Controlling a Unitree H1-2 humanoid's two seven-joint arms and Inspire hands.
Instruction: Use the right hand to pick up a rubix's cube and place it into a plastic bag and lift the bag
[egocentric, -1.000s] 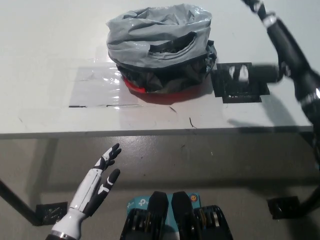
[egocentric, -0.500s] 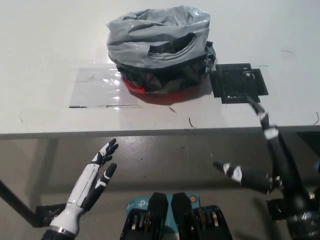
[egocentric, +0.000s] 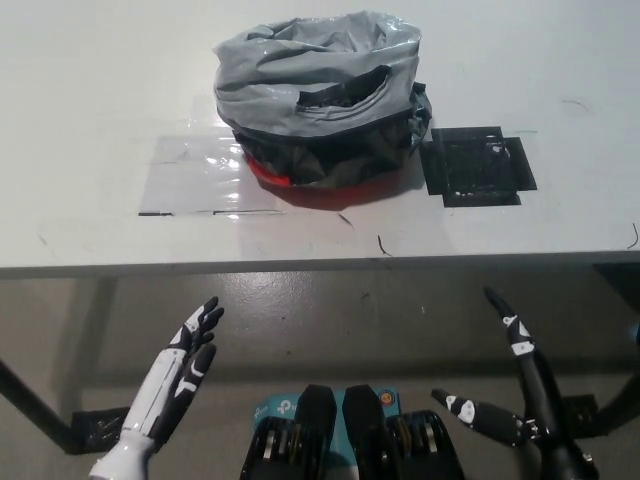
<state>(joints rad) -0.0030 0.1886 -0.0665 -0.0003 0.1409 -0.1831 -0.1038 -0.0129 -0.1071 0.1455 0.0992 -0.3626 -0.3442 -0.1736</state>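
Rubik's cube first: you cannot see it anywhere on the table top, and whether it lies inside the plastic bag (egocentric: 320, 85) cannot be told, since the bag's dark opening shows nothing clear.

Look at your right hand (egocentric: 520, 405). Its black fingers (egocentric: 512, 335) are spread wide apart, one pointing up toward the table edge and another stretched out to the side over the floor, and they hold nothing. That hand sits low at the bottom right, below the table's front edge and well apart from the bag.

Your left hand (egocentric: 178, 375) rests at the lower left, also below the table edge. Its white and black fingers (egocentric: 203, 318) are extended and slightly fanned, empty, with the palm turned inward and the white forearm running down to the bottom edge of the picture.

Moving outward, the grey bag sits crumpled and bunched at the far middle of the white table (egocentric: 90, 120), its mouth facing up. Its lower part is red (egocentric: 268, 172), of which you see only a curved sliver along the bag's near bottom edge.

Just beside the bag on its right, a black taped square (egocentric: 478, 165) lies flat on the table. To the bag's left, a clear shiny sheet (egocentric: 195, 180) is flat on the surface, touching the bag's base.
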